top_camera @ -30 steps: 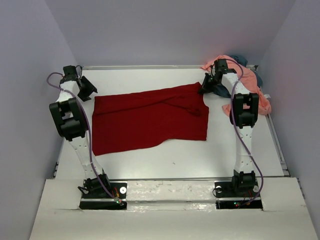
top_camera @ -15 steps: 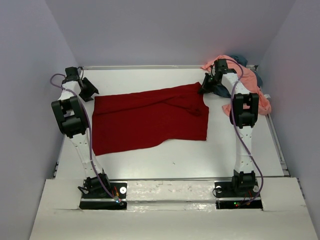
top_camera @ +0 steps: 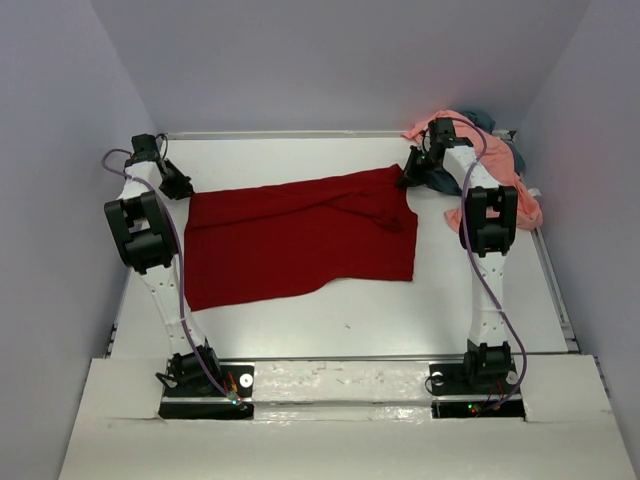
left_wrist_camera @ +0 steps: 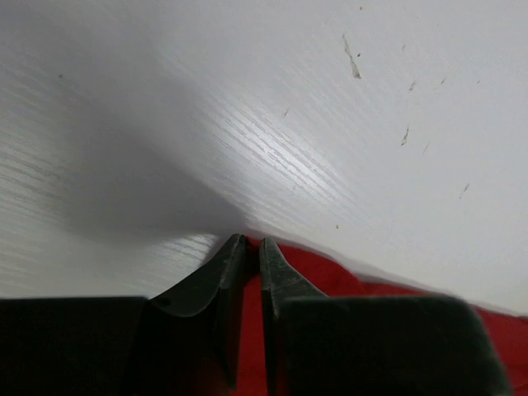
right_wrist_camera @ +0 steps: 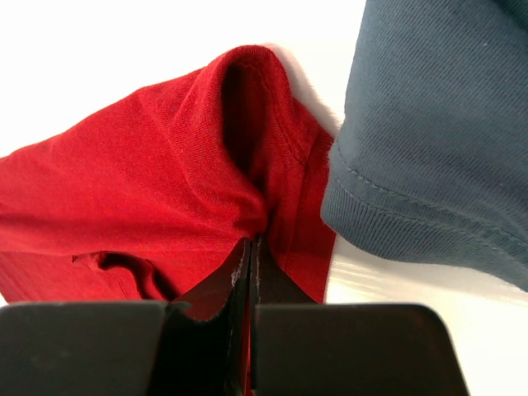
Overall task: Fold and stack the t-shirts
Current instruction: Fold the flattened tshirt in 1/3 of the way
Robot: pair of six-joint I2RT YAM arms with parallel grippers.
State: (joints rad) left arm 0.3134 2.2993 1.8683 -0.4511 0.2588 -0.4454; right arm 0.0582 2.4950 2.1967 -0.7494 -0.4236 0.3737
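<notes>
Here, red t-shirt (right_wrist_camera: 124, 165) bunches inside right end effector (right_wrist_camera: 250, 241).

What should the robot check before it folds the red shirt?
1. Right gripper shut on the dark red t-shirt: ok.
2. Left gripper clamped on its other far corner: cannot tell; a slit shows, with red cloth in it.
3. Slate blue t-shirt outside the right grip: ok.
4. Shirt lying flat: not ok, creased at its right end.
5. Bare table nearer the bases for the fold: ok.
</notes>
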